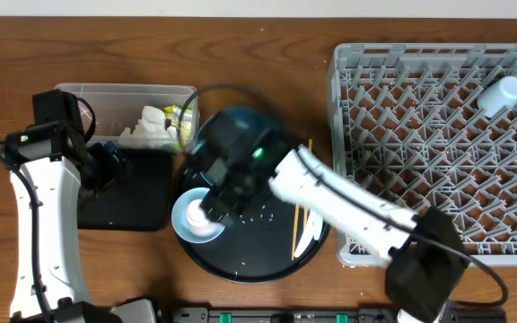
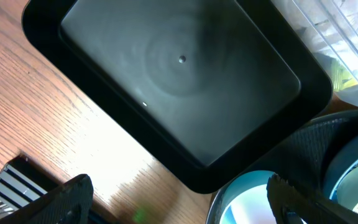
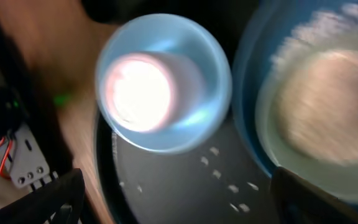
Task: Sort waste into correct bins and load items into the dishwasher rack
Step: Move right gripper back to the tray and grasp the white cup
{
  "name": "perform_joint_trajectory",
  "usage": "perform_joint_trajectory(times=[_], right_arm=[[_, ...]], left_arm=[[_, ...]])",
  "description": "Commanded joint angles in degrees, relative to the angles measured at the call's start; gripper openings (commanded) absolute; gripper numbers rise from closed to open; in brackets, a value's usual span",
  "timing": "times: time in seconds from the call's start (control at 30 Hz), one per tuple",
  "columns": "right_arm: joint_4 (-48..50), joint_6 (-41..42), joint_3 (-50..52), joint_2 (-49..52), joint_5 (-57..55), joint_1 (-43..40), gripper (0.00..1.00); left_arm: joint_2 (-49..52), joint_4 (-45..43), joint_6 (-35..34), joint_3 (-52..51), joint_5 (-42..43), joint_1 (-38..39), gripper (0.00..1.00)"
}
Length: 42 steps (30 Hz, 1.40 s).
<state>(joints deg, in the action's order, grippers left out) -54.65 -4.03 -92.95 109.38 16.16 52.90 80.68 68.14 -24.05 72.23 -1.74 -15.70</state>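
Observation:
The small light-blue bowl (image 1: 189,220) sits on the left of the round black tray with a pale cup (image 3: 138,90) inside it; it also shows in the right wrist view (image 3: 197,68). The big dark-blue bowl (image 3: 309,106) holds pale food scraps and is mostly hidden under my right arm from overhead. Rice grains (image 3: 229,180) lie on the tray. My right gripper (image 1: 215,202) (image 3: 179,199) is open and empty above the tray between the bowls. My left gripper (image 1: 106,166) (image 2: 182,202) is open and empty at the shallow black rectangular tray (image 2: 179,81).
The clear tub (image 1: 97,99) holds white napkins (image 1: 155,126) and a yellow-green wrapper (image 1: 184,121). Chopsticks (image 1: 296,224) and a white spoon (image 1: 311,231) lie on the right of the round black tray (image 1: 249,260). The grey rack (image 1: 438,144) stands at right with one pale cup (image 1: 501,94).

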Motion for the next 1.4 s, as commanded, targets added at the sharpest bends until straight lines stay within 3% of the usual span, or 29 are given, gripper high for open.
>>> perform_joint_trajectory(times=[0.0, 0.43, 0.53, 1.37], right_arm=[[3.21, 2.34, 2.19, -0.28, -4.52, 3.21, 0.92], [16.2, 5.09, 9.79, -0.28, -7.39, 7.54, 0.91], [18.29, 5.33, 11.06, -0.28, -7.37, 7.54, 0.88], [23.47, 6.21, 13.75, 1.77, -7.37, 9.46, 0.8]], left_arm=[[0.17, 0.2, -0.22, -0.5, -0.85, -0.24, 0.91], [0.17, 0.24, -0.22, -0.5, -0.85, -0.24, 0.91], [0.17, 0.22, -0.22, -0.5, -0.85, -0.24, 0.91], [0.17, 0.17, -0.22, -0.5, -0.85, -0.24, 0.91]])
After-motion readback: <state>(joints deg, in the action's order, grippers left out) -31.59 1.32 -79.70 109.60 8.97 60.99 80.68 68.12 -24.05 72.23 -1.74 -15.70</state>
